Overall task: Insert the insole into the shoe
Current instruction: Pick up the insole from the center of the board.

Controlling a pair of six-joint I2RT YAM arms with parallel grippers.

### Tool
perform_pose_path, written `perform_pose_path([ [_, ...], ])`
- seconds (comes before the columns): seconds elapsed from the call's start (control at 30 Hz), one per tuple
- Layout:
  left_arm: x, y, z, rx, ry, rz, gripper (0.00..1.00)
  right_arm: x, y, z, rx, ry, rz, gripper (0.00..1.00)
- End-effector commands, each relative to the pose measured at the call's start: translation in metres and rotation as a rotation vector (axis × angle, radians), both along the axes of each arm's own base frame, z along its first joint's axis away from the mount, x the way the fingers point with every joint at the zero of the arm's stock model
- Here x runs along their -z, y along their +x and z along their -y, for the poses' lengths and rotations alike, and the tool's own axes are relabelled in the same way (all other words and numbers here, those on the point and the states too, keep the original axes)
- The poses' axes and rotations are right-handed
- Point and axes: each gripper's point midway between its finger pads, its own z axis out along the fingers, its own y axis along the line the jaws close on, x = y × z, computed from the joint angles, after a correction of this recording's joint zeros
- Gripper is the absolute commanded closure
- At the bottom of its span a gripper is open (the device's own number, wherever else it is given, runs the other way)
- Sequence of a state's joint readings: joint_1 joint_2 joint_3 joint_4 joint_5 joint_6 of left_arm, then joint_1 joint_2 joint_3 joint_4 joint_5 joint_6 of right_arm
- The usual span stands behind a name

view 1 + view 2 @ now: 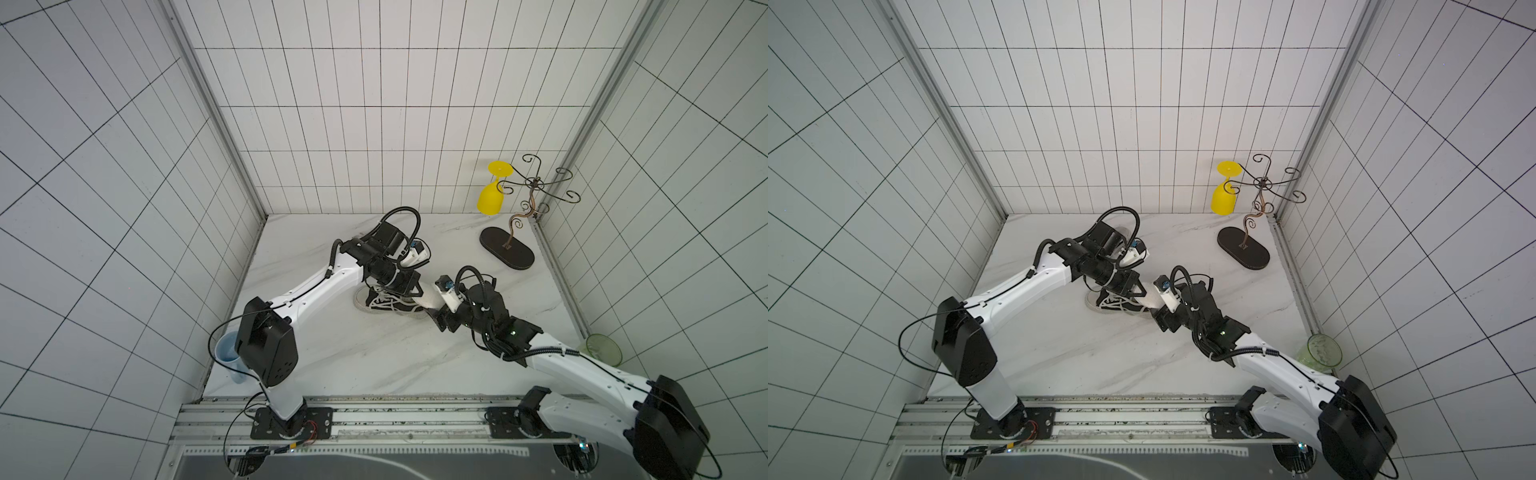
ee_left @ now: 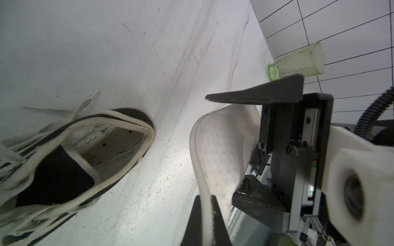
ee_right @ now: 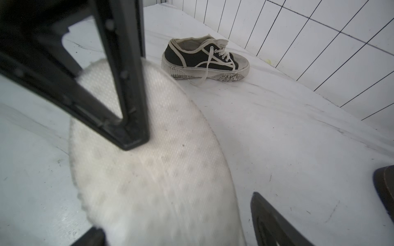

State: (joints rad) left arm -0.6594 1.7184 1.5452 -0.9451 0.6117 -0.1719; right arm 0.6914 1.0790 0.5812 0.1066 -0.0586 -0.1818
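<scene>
Insole (image 3: 160, 170) pinched at one end in closed left gripper (image 2: 205, 210), raised above table (image 3: 298, 138), near shoe (image 3: 204, 59) but outside it; right gripper (image 2: 226, 147) with jaws apart astride other end, likely for steadier aiming at shoe opening.

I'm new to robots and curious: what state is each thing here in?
Shoe: upright on its sole, laces loose, no insole inside.
Insole: held off the table, bent.
Left gripper: shut on the insole.
Right gripper: open, the insole's end between its jaws.
Yellow glass: hanging upside down.
Green cup: upright.
</scene>
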Motion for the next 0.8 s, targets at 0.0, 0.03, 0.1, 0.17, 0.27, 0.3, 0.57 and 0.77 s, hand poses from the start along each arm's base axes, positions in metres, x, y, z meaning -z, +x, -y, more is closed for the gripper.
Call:
perform_pose_path([
  [0.0,0.001,-0.018,-0.009,0.023,0.040,-0.039,1.00,-0.021,0.015,0.003,0.031,0.005,0.026,0.22],
  [0.03,-0.002,-0.020,-0.008,0.040,0.030,-0.031,1.00,-0.019,0.014,0.002,0.021,0.000,0.014,0.23],
  [0.1,-0.004,-0.022,-0.007,0.066,0.021,-0.014,1.00,-0.016,0.012,-0.002,0.001,0.000,-0.003,0.22],
  [0.17,-0.005,-0.025,-0.007,0.088,0.018,-0.006,1.00,-0.014,0.013,-0.005,-0.007,0.000,-0.015,0.17],
  [0.27,-0.007,-0.030,-0.007,0.120,-0.001,-0.006,1.00,-0.015,0.016,-0.008,-0.012,-0.002,-0.015,0.12],
  [0.3,-0.009,-0.033,-0.006,0.133,-0.012,0.000,1.00,-0.016,0.017,-0.010,-0.016,-0.002,-0.015,0.11],
  [0.57,-0.007,-0.037,-0.010,0.157,-0.009,0.023,1.00,-0.037,0.023,-0.019,-0.049,0.035,0.010,0.10],
  [0.77,-0.010,-0.041,-0.008,0.187,-0.035,0.029,1.00,-0.045,0.020,-0.027,-0.121,0.111,-0.017,0.11],
])
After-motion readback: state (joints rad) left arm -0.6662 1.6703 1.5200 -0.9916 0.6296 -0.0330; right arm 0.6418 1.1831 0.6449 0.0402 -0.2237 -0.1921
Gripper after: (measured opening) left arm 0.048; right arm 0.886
